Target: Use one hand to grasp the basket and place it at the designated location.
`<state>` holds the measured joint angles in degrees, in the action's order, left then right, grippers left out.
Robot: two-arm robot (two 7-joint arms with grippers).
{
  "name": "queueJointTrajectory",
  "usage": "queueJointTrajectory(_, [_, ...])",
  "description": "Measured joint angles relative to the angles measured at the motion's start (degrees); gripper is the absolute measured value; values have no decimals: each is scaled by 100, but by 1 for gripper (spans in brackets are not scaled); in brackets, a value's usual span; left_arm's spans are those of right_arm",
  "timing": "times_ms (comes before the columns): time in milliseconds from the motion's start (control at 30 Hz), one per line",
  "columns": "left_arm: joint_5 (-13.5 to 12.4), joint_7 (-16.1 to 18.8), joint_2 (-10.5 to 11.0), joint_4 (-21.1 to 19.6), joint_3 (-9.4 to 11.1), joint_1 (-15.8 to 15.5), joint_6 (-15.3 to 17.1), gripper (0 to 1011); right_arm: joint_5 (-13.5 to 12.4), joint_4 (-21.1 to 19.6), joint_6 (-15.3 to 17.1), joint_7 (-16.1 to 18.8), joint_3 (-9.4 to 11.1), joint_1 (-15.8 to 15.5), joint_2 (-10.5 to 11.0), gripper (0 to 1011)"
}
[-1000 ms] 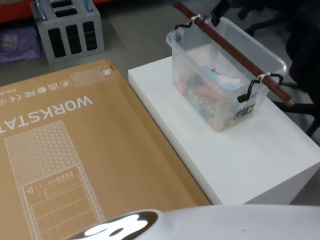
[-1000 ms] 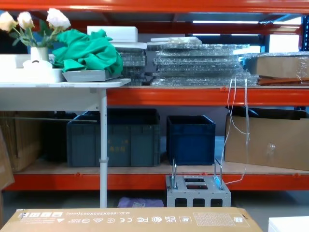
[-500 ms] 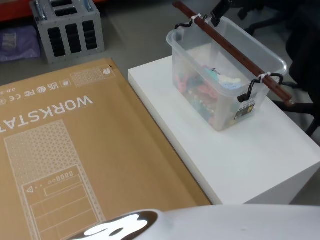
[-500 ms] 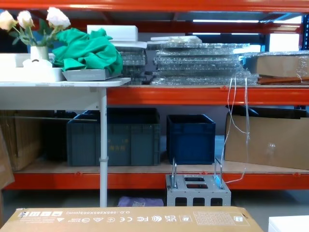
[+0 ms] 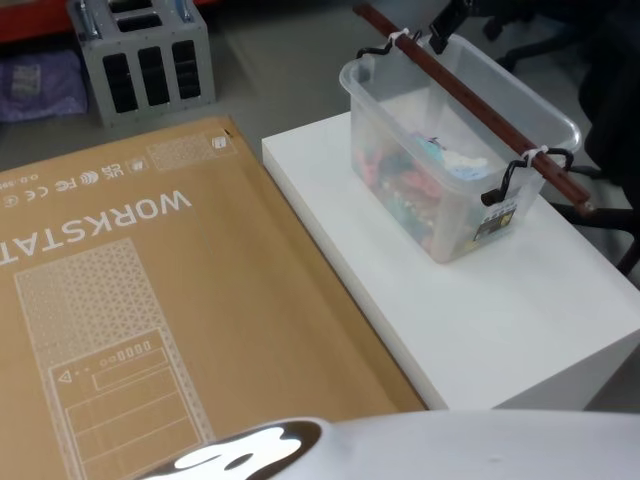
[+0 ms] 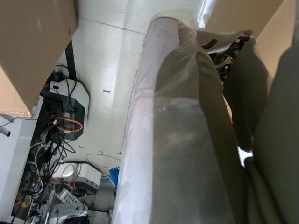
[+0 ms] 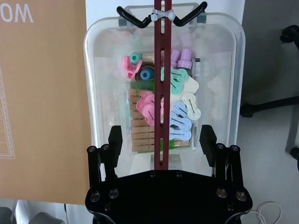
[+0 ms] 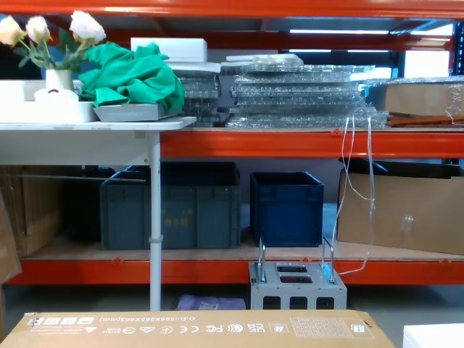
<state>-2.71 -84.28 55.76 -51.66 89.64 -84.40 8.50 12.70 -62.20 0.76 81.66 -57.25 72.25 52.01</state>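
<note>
The basket [image 5: 440, 205] is a translucent plastic tub holding coloured clips, standing on a white table [image 5: 520, 310] at the right. A dark red bar [image 5: 470, 95] is tied across its rim on black hooks. My right gripper [image 5: 447, 18] hangs over the tub's near end. In the right wrist view the basket [image 7: 105, 93] lies straight below the right gripper [image 7: 161, 137]. The gripper is open, with one black finger [image 7: 114, 140] on each side of the red bar [image 7: 162, 70] and well apart from it.
A large flat cardboard box [image 5: 150, 300] lies left of the table and touches its edge. A grey metal unit [image 5: 145, 55] stands on the floor beyond it. A black office chair [image 5: 610, 90] is right of the basket. Shelving holds dark blue crates [image 8: 286, 206].
The whole head view has shifted slightly, so the table and basket sit a few pixels further right. The basket and the right gripper keep the same relation.
</note>
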Motion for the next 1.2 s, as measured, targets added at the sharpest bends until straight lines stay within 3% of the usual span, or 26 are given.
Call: queueJointTrajectory(1200, [0, 0, 0, 0, 0, 0, 0, 0, 0, 1, 0, 0, 0, 0, 0, 1001])
